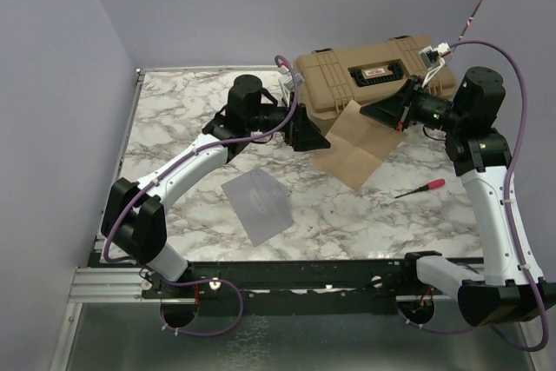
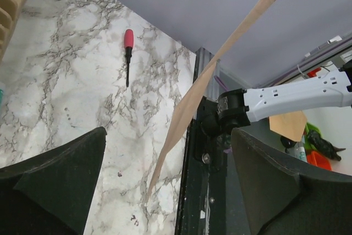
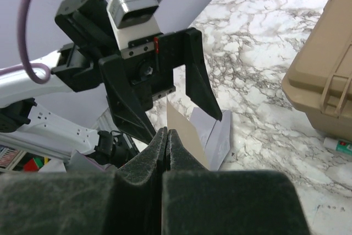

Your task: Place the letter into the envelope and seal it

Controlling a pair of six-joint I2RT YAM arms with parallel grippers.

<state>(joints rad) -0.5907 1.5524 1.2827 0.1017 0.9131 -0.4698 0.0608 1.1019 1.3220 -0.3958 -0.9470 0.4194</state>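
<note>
The tan letter [image 1: 352,152] hangs tilted in the air in front of the toolbox. My right gripper [image 1: 367,113] is shut on its upper edge; in the right wrist view the fingers [image 3: 157,149] pinch the sheet [image 3: 190,136]. My left gripper [image 1: 314,138] is open at the letter's left side. In the left wrist view the sheet [image 2: 190,105] shows edge-on, its lower corner between the wide-apart fingers [image 2: 55,180], touching neither. The blue-grey envelope [image 1: 256,204] lies flat on the table, near the front; it also shows behind the letter in the right wrist view [image 3: 219,136].
A tan toolbox [image 1: 373,76] stands at the back right, just behind the letter, also in the right wrist view [image 3: 324,75]. A red-handled screwdriver [image 1: 423,187] lies on the marble to the right, also in the left wrist view [image 2: 127,53]. Grey walls close in the left and back.
</note>
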